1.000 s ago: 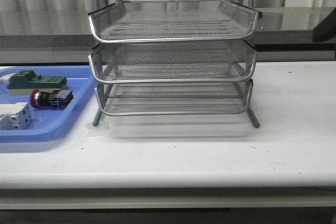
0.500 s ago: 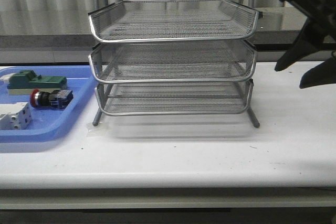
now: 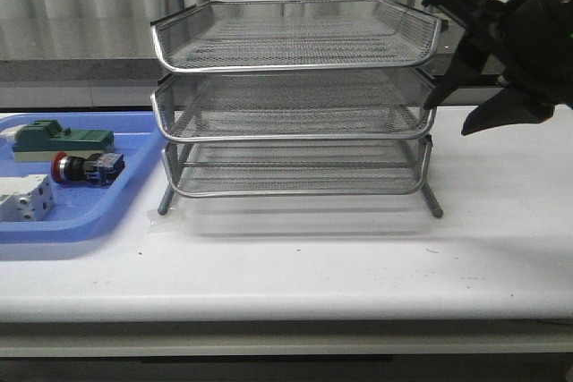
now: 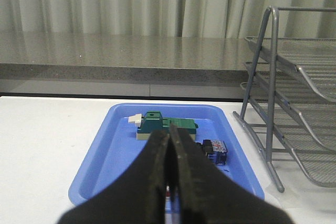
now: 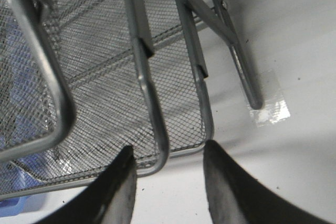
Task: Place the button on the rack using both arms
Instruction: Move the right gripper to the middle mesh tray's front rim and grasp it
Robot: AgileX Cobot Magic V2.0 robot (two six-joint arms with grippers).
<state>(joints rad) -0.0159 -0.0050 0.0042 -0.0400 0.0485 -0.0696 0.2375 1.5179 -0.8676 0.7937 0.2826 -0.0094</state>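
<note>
The button (image 3: 85,167), with a red cap and a blue-black body, lies in the blue tray (image 3: 107,212) at the left of the table. The silver three-tier rack (image 3: 295,96) stands in the middle. My right gripper (image 3: 448,118) is open and empty, in the air beside the rack's right edge at middle-tier height. In the right wrist view its fingers (image 5: 167,153) straddle a corner of the rack (image 5: 152,129). My left gripper (image 4: 169,134) is shut and empty, above the tray's near side. It hides the cap of the button (image 4: 215,150). The left arm is out of the front view.
A green block (image 3: 58,139) lies behind the button and a white terminal block (image 3: 25,199) in front of it, both in the blue tray. Tape (image 5: 270,111) holds a rack foot to the white table. A grey ledge and curtains run behind.
My right arm has come in from the right edge of the front view and moved left, up to the rack's right side. The button and the tray's other objects have not moved.
</note>
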